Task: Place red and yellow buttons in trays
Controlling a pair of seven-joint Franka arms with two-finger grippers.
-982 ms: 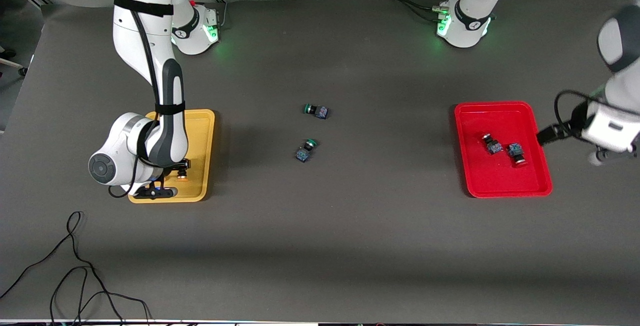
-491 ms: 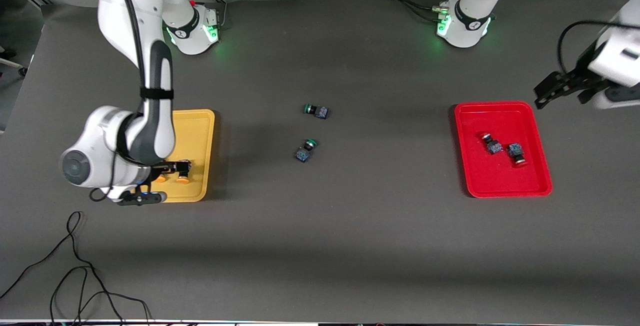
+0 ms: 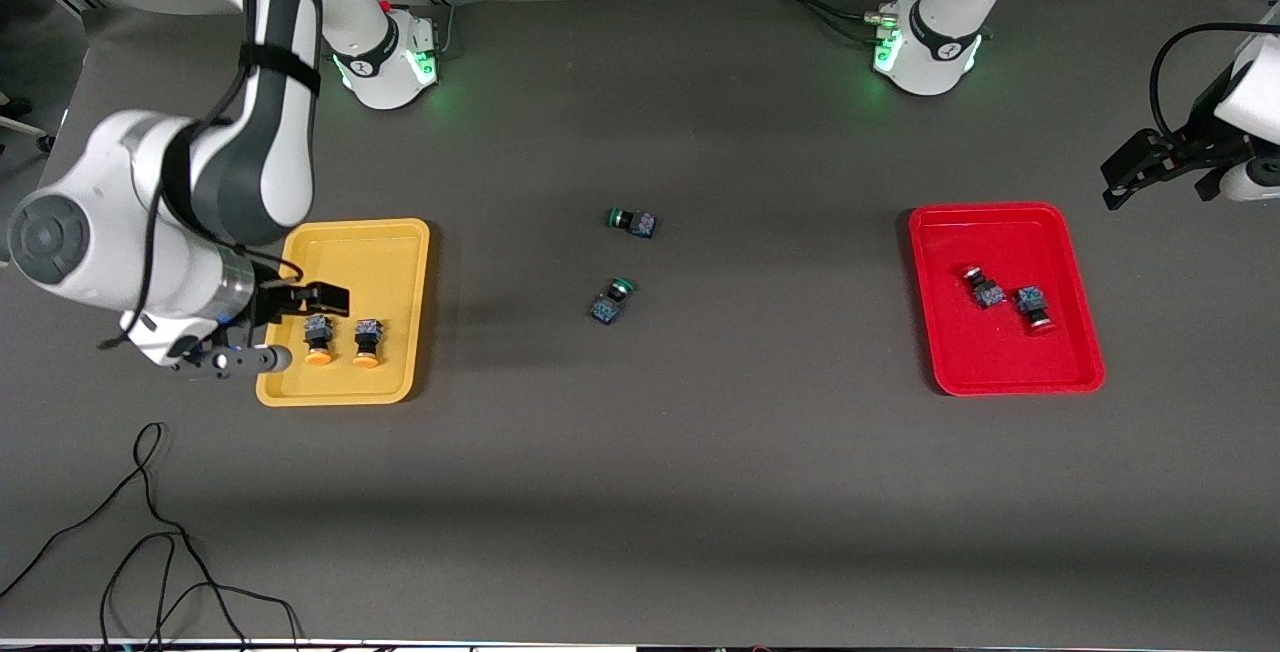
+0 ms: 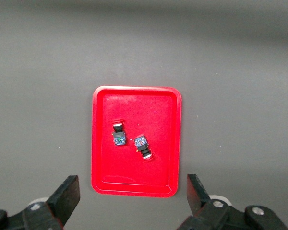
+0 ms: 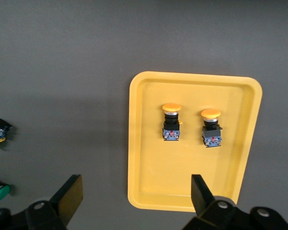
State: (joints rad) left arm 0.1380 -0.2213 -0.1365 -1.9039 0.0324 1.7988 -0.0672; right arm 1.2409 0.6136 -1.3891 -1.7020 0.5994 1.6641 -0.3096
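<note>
Above the right arm's end of the table, holding the right gripper (image 3: pixel 300 298) spread wide and empty over the yellow tray (image 3: pixel 350 252). Seeing two yellow buttons (image 3: pixel 318 337) lying side by side in that tray, caps pointing toward the front camera, apart from each other and from the rim. Holding the left gripper (image 3: pixel 1135 168) equally open and empty up in the air, just off the red tray (image 3: pixel 1000 224) at the left arm's end. Seeing two red buttons (image 3: pixel 985 289) resting close together in the middle of that tray.

Judging the sorting as good as done, with all four buttons in matching trays. Judging the step in hand to be getting both arms clear. Doing that well likely meaning rising straight up with fingers apart, avoiding any sweep low across a rim that could nudge a tray or tip a button out. Leaving the two green buttons (image 3: pixel 632 222) alone at mid-table, one nearer the front camera than the other.

Working on a dark grey matte table (image 3: pixel 700 482), flat and uncluttered between the trays. Noting a loose black cable (image 3: pixel 150 532) curling at the corner nearest the front camera, well apart from everything.
</note>
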